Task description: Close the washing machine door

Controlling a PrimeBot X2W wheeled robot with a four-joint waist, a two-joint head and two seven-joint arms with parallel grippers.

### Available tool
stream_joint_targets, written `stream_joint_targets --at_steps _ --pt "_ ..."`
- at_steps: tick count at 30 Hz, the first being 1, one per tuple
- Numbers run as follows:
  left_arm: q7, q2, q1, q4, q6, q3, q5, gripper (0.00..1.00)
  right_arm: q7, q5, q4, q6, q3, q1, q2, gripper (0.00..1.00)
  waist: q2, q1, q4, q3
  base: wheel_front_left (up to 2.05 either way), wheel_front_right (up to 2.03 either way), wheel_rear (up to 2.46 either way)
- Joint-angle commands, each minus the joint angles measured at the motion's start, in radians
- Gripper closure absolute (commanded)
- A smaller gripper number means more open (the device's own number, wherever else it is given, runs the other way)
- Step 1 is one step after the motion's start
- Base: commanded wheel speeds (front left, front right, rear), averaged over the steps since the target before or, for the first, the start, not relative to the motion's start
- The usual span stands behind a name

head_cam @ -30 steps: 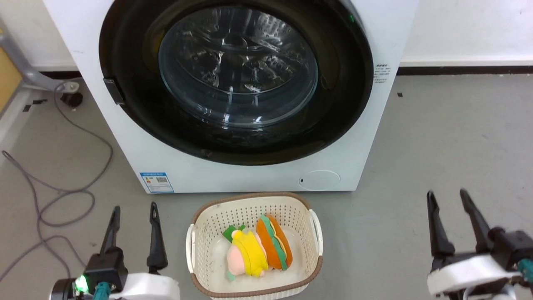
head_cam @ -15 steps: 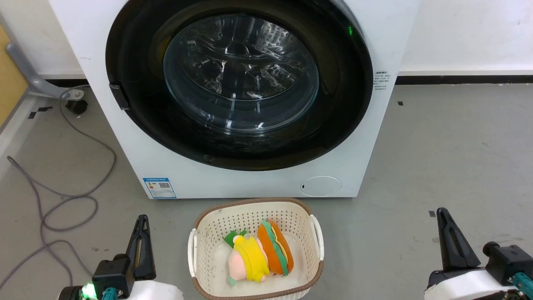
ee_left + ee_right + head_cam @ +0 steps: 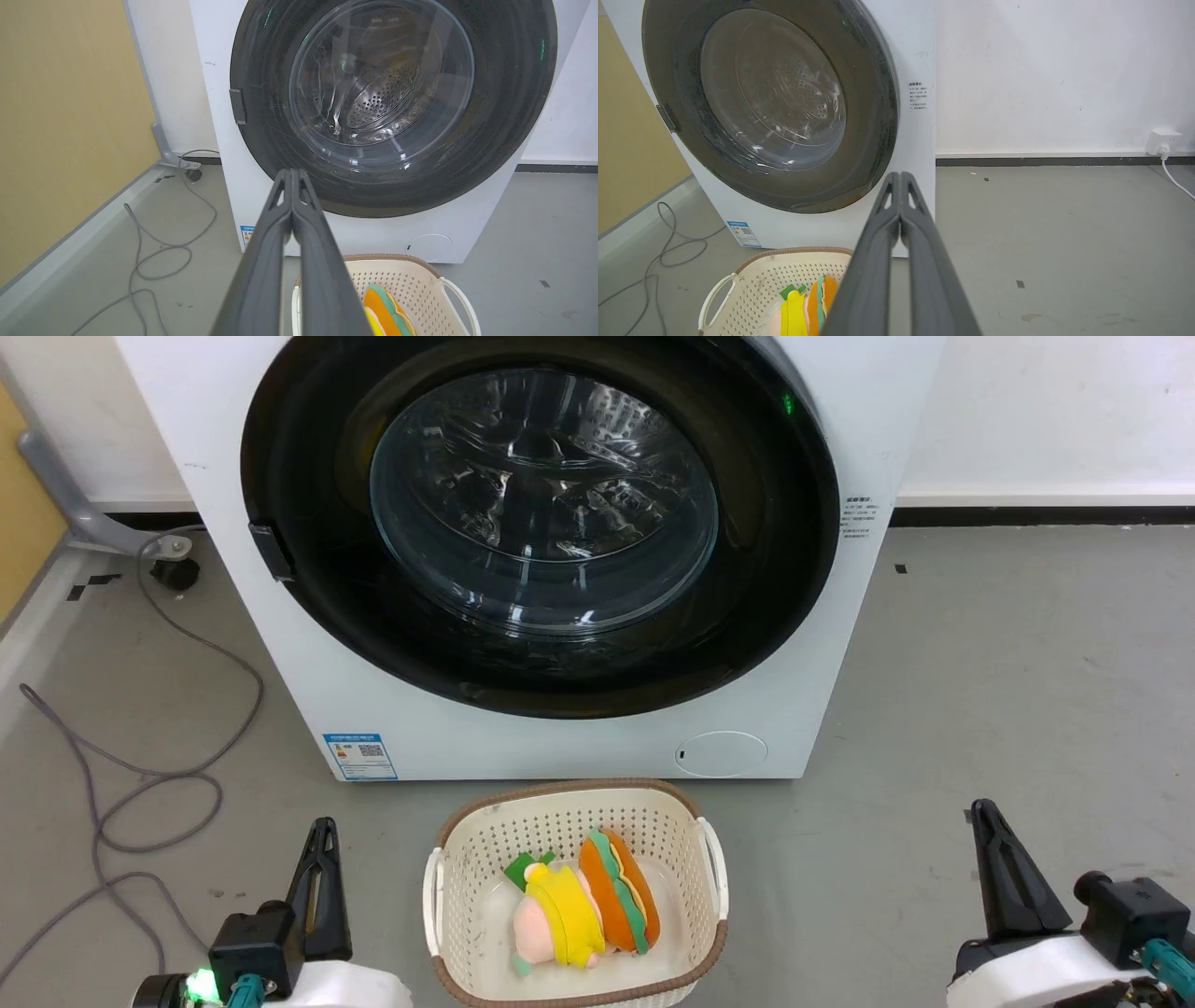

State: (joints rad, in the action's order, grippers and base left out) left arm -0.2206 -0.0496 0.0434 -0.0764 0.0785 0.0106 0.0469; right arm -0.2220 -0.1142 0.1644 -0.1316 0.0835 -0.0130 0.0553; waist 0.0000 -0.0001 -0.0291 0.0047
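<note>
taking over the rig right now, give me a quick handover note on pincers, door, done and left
Left pincer: shut, empty, held low beside the basket.
Right pincer: shut, empty, held low on the basket's other side.
Washing machine door: flush against the front of the washing machine, looks closed.
Done: the closing. Left: probably nothing; whether the latch caught cannot be seen.

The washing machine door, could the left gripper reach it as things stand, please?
Probably yes: bare floor lies between the left gripper and the washing machine door; the basket sits off to its right.
</note>
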Motion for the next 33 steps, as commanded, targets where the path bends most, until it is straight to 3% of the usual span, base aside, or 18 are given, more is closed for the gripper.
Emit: stream_joint_targets --at_steps 1,33 --pt "0.004 0.000 -0.006 0.005 -0.004 -0.001 -0.006 1.00 0.004 0.010 -0.009 0.000 -0.004 0.002 -0.001 1.00 0.0000 0.0001 0.000 0.000 0.00 0.00 0.00" --pt "0.069 0.000 -0.018 0.027 -0.027 -0.004 -0.019 1.00 0.070 0.041 -0.056 0.000 -0.028 0.005 -0.002 1.00 0.0000 0.0001 0.009 -0.001 0.00 0.00 0.00"
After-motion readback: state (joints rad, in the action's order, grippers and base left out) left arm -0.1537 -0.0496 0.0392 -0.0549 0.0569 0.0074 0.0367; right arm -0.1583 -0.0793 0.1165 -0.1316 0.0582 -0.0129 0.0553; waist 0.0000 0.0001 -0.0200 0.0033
